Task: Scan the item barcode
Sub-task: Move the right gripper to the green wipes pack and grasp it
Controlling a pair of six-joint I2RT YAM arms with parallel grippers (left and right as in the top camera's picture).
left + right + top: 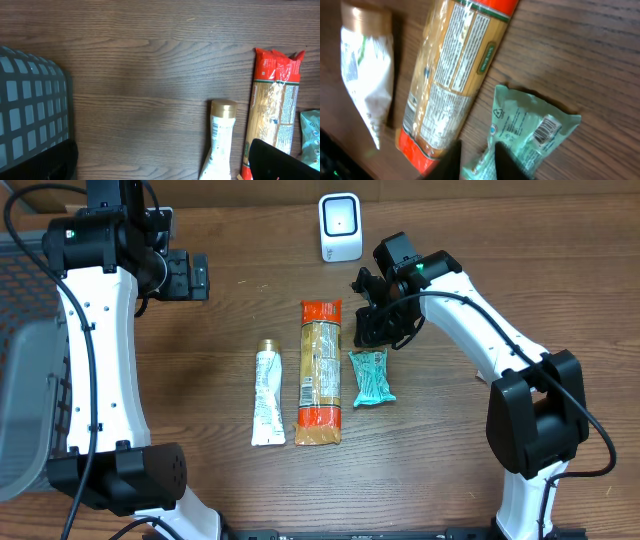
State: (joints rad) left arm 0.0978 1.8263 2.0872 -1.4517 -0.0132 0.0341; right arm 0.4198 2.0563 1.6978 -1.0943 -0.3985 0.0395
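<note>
**Teal packet: light and soft, to be taken by its end**

Basket (pixel 25 390), at the table's (pixel 230 330) left edge: mesh-walled, contents not discernible. The pasta pack (pixel 320 375) and tube (pixel 267 395) lie side by side. The item is the teal packet (pixel 370 377), flat just right of the pasta pack and well apart from the scanner (pixel 340 227). I judge it light, soft and slippery. It is best held by its end, clear of the barcode (pixel 546 129). My right claw (pixel 475 160) straddles that end closely, but I cannot tell whether it pinches. My left claw (pixel 198 276) is spread wide and holds nothing.
</note>
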